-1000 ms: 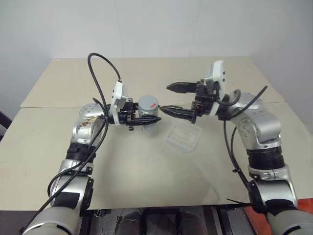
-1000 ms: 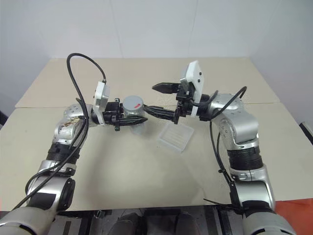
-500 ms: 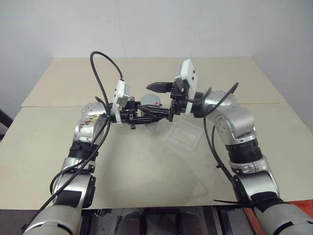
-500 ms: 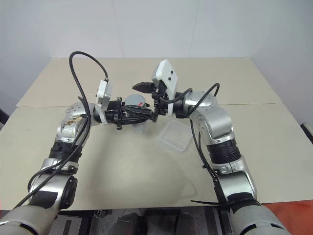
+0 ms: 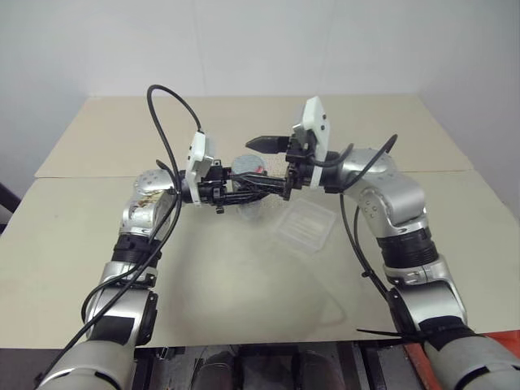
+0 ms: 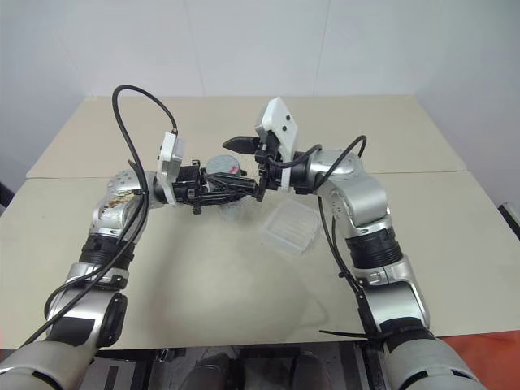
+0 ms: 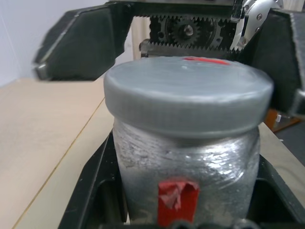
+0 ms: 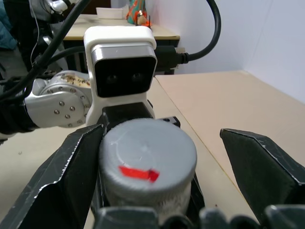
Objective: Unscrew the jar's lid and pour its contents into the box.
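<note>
The desk (image 5: 244, 292) is a wide beige top, made of two panels with a seam running left to right across the far half. Above its middle the two arms meet, each reaching in level from its own side. The box (image 5: 305, 227) lies flat on the desk just right of centre, clear and shallow, apart from both arms and a little nearer than the place where they meet. The left end effector (image 5: 244, 192) is clamped tight on the jar (image 7: 186, 181), holding it upright off the desk with a dark finger pressed against each side of its body; a scrap of red tape shows low on the jar's wrapped, cloudy wall. The right end effector (image 5: 273, 165) stands wide open and grips nothing: one finger (image 8: 59, 176) sits close beside the lid on one side, and whether it touches is hard to tell, while the other finger (image 8: 262, 164) is well clear on the opposite side. The lid (image 8: 147, 151) is grey and round, seated on top of the jar, with a small red mark on its upper face.
</note>
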`<state>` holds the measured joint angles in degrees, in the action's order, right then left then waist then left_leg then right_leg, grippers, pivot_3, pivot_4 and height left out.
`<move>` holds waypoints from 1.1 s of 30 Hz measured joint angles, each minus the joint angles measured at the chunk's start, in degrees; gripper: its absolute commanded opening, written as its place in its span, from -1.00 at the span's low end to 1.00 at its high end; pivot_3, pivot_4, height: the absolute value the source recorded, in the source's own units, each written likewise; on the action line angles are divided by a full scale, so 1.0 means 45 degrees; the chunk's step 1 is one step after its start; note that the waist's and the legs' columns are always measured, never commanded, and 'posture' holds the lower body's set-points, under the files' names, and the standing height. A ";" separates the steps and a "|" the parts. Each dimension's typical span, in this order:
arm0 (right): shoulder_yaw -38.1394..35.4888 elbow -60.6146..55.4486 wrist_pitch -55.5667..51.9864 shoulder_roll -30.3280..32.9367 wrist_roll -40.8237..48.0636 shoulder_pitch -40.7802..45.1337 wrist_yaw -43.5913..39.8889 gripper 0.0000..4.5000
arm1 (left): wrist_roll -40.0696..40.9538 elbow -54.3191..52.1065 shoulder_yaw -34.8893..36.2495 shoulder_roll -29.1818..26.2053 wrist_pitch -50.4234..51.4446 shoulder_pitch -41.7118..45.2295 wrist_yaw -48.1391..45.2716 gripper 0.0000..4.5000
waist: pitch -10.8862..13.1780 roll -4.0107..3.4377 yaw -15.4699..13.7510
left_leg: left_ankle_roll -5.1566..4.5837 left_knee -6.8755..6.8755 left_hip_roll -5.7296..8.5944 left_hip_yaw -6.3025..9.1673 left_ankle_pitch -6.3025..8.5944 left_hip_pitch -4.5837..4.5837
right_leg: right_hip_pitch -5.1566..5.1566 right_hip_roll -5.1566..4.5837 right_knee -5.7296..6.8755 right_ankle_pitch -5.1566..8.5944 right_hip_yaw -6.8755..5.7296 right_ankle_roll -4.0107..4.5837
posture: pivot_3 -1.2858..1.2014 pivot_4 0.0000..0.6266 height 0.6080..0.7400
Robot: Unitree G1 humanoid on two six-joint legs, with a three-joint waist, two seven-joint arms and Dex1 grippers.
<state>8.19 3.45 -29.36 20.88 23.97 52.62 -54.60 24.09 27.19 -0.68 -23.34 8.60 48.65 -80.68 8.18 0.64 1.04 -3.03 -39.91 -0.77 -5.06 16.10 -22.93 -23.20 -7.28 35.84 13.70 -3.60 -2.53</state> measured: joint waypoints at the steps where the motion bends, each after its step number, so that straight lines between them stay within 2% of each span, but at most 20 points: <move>1: -0.0004 -0.0023 0.0011 0.0058 0.0013 -0.0023 -0.0019 0.98 | 0.0000 0.0000 -0.0002 -0.0001 0.0005 0.0000 0.0006 -0.06 | 0.0000 0.0000 0.0002 | 0.0000 0.0000 0.0000 0.0000 0.0000 0.0001 | 0.0000 0.0000 0.0000 0.0000 0.0000 0.0000 | 0.03 -0.52 1.00; 13: -0.0086 -0.0136 0.0128 0.0982 0.0447 -0.0469 -0.0206 0.98 | -0.0002 0.0002 0.0119 -0.0151 0.0015 0.0002 0.0114 -0.06 | 0.0000 0.0000 -0.0010 | 0.0000 0.0000 -0.0002 -0.0001 0.0000 0.0000 | 0.0001 0.0000 -0.0002 0.0000 0.0000 0.0000 | 0.03 -0.52 1.00; 18: -0.1163 0.0322 0.0139 0.1544 0.0306 -0.0656 0.0295 0.98 | 0.0014 -0.0112 0.0118 -0.0250 0.0006 -0.0033 -0.0275 -0.06 | 0.0000 0.0000 -0.0076 | 0.0000 -0.0001 -0.0001 -0.0002 0.0000 -0.0004 | 0.0003 -0.0003 -0.0005 0.0000 -0.0001 0.0000 | 0.03 -0.52 1.00; 28: -0.1680 -0.0359 0.0132 0.1786 0.0550 -0.1268 -0.0064 0.98 | 0.0007 -0.0264 0.0112 -0.0203 0.0007 -0.0033 -0.0325 -0.06 | 0.0000 0.0000 -0.0031 | -0.0001 0.0001 -0.0001 -0.0005 0.0000 -0.0003 | 0.0001 -0.0003 -0.0005 0.0000 0.0000 0.0000 | 0.03 -0.52 1.00; 33: -0.1622 -0.1278 -0.0017 0.1451 0.0992 -0.1252 -0.0094 0.98 | -0.0002 -0.0239 0.0106 -0.0067 -0.0007 -0.0033 -0.0312 -0.06 | 0.0000 0.0000 -0.0045 | -0.0001 0.0000 -0.0001 -0.0001 0.0000 -0.0002 | 0.0002 -0.0003 -0.0004 0.0000 -0.0001 0.0000 | 0.03 -0.52 1.00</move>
<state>0.90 -2.30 -29.44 27.41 28.44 46.99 -55.03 24.08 26.11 -0.20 -23.64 8.56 48.51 -82.08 8.18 0.65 0.84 -3.04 -39.91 -0.78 -5.07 16.10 -22.94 -23.20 -7.29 35.82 13.70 -3.60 -2.53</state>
